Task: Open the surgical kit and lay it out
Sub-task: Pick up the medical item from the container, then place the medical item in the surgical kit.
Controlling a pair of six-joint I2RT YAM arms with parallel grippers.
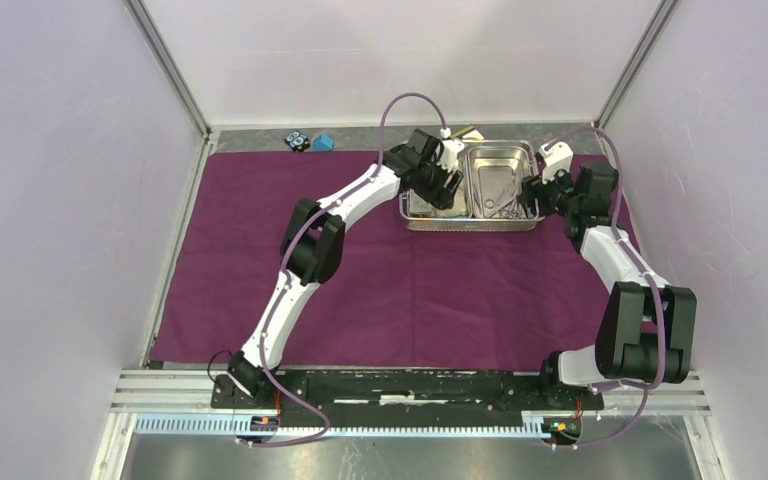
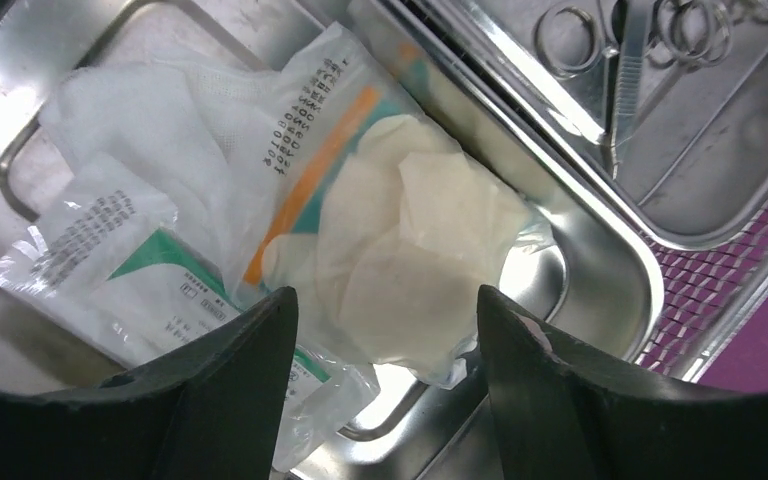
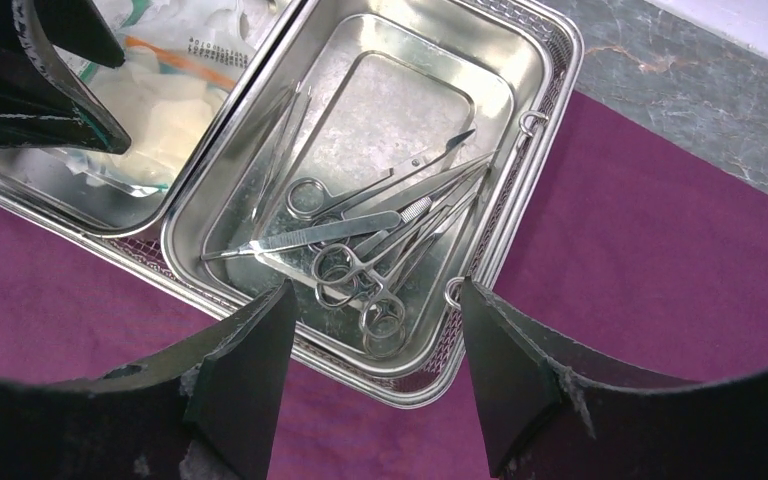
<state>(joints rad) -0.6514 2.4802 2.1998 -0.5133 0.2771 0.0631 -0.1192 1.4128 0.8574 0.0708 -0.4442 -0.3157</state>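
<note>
Purple cloth [image 1: 410,290] spreads wide, a steel tray [image 1: 472,224] near its far edge. Left gripper [image 2: 385,295] hangs spread over white gauze packets [image 2: 410,240] (left compartment), gripping nothing; right gripper [image 3: 375,285] gapes, empty, above clamps [image 3: 380,260].

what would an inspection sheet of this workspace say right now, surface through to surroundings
surface: dark-purple cloth spread flat; grey tabletop bare along the far edge
job's things: steel tray on the cloth's far side; left compartment holds white gauze and packets; right compartment holds steel instruments
clutter: blue and black blocks on the grey strip
hands: left hand open above the packets; right hand open above the instruments; both empty
cables: purple cables loop along both arms, none in the tray
surroundings: pale walls on three sides; metal rails and corner posts
</note>
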